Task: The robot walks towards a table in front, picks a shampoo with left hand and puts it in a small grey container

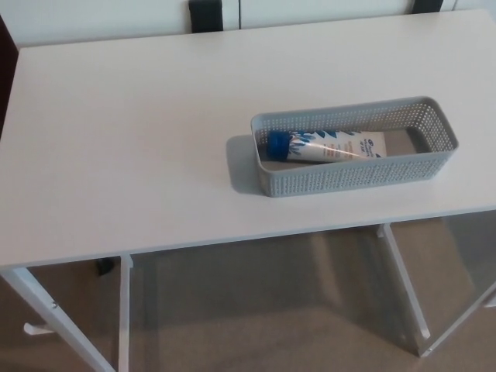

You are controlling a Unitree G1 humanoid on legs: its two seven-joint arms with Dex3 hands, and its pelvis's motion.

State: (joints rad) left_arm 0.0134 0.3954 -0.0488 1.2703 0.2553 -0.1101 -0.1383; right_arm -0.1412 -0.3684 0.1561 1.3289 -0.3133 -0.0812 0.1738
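one white plastic shampoo tube (329,146) with blue print is lying on its side inside the small grey perforated plastic container (356,177), its round blue cap (277,143) pointing toward nine o'clock and its flat tail toward three o'clock. it is resting on the container floor, stretching along most of the long axis and leaving a bare patch at the three o'clock end. the container is sitting on the flat white rectangular table (116,155), at about three o'clock from the table's middle and near the six o'clock edge, with the rest of the top showing nothing else on it.

neither the left hand nor the right hand is showing, so how far the fingers are parted, or whether they are gripping anything, cannot be told. nothing is touching the tube.

judging by how things are lying, the placing step is looking done: the shampoo is sitting fully inside the walls, not propped on the rim. nothing appears to be left beyond the arm being clear. under the table, white metal legs (403,287) are standing on a beige carpeted floor (256,310).
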